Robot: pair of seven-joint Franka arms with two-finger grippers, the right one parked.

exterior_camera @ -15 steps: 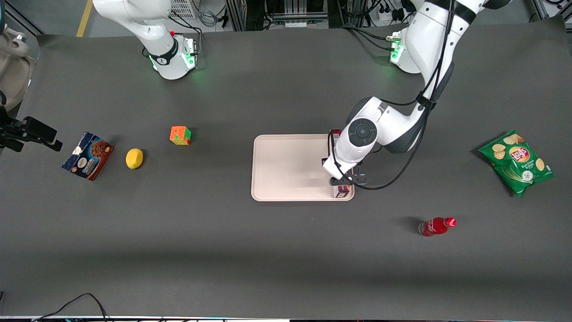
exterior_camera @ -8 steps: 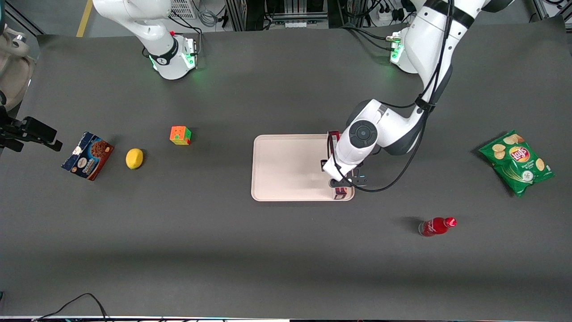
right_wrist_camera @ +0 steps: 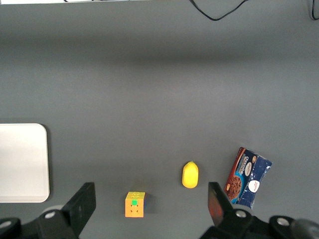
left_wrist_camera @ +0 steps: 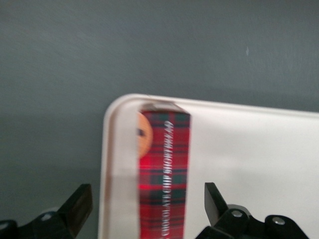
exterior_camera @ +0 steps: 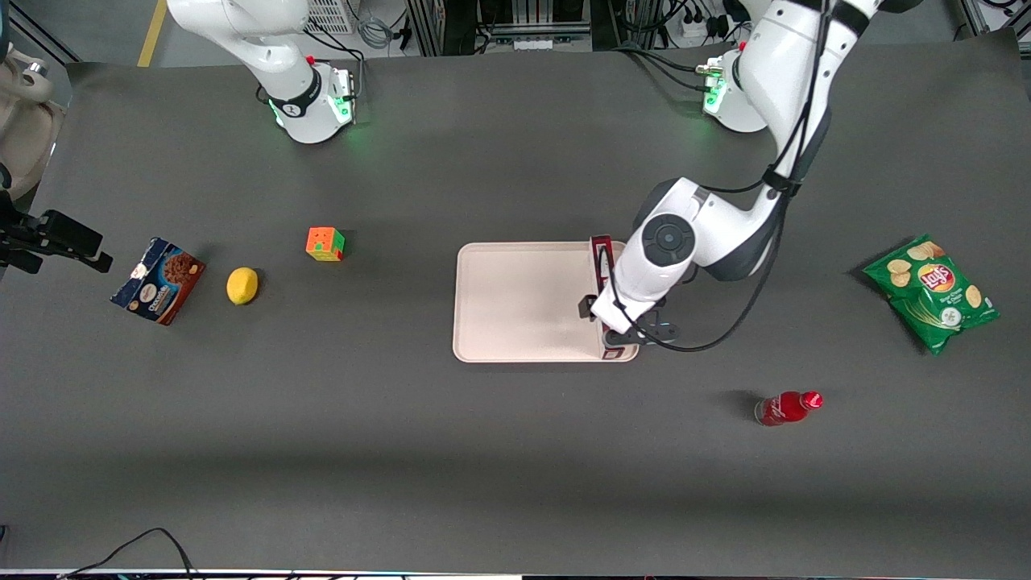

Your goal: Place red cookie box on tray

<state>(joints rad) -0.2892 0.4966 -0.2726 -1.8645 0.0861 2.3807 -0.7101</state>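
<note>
The left arm's pincer (left_wrist_camera: 144, 214) hangs just above the long, narrow dark-red tartan cookie box (left_wrist_camera: 163, 179), its two black fingers (left_wrist_camera: 77, 206) spread wide, one to each side of the carton with a clear gap on both, so nothing is clamped. That spacing suggests the box has been let go and the fingers are wide so they can lift away without dragging it.

The box (exterior_camera: 600, 256) lies inside the flat, pale cream-pink rectangular tray (exterior_camera: 515, 302), lengthwise along the short edge nearest the working arm, close against the low rim (left_wrist_camera: 117, 164). Resting flat there, it looks settled, so the placing appears done.

Farther out on the dark grey bench (exterior_camera: 515, 451), a red bottle (exterior_camera: 785, 408) and a green crisp bag (exterior_camera: 932, 292) lie well apart from the tray.
</note>
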